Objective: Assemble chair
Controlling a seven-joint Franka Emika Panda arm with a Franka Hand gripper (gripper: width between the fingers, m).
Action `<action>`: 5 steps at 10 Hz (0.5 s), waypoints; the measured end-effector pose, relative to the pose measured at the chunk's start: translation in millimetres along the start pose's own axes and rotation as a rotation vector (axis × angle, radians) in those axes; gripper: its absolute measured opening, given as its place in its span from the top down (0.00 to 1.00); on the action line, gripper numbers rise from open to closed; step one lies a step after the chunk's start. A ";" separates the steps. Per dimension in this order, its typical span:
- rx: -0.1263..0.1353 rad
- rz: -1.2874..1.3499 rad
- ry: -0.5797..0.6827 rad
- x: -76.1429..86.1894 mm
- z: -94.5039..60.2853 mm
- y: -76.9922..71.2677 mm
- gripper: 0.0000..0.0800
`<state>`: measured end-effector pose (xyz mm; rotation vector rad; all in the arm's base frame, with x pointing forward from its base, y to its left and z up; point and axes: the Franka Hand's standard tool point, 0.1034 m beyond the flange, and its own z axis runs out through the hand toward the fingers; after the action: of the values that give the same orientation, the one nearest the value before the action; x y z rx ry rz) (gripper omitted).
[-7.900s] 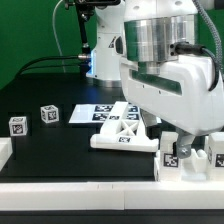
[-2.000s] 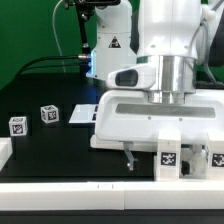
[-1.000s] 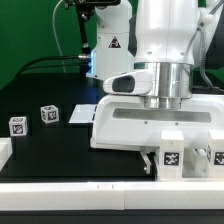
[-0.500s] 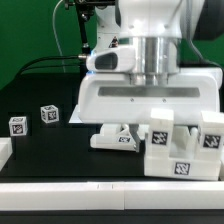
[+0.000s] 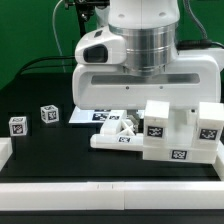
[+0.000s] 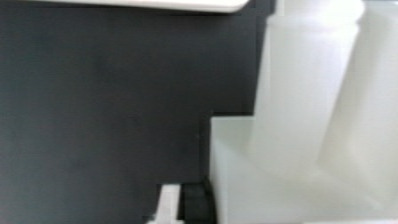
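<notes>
My gripper (image 5: 160,100) hangs from the big white hand and is shut on a chunky white chair block (image 5: 178,138). The block has upright posts and several square tags, and I hold it tilted just above the black table at the exterior view's right. In the wrist view the same block (image 6: 311,120) fills one side, with one fingertip (image 6: 175,205) beside it. An X-braced flat panel (image 5: 118,134) lies on the table right beside the block. Two small tagged cubes (image 5: 17,125) (image 5: 49,114) stand at the exterior view's left.
The marker board (image 5: 92,116) lies behind the X-braced panel. A plain white edge block (image 5: 5,150) sits at the exterior view's left front, and a white rail (image 5: 100,187) runs along the table's front. The robot base (image 5: 100,50) stands at the back.
My gripper came down at the chunky block, closed on it and lifted it. The block is now tilted, higher and shifted toward the exterior view's left, and the hand has risen.
</notes>
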<state>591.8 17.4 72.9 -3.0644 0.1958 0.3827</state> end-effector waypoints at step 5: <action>-0.011 -0.119 -0.415 -10.1 -7.9 12.2 0.96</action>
<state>582.3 6.0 82.7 -2.9002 -0.0074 0.9925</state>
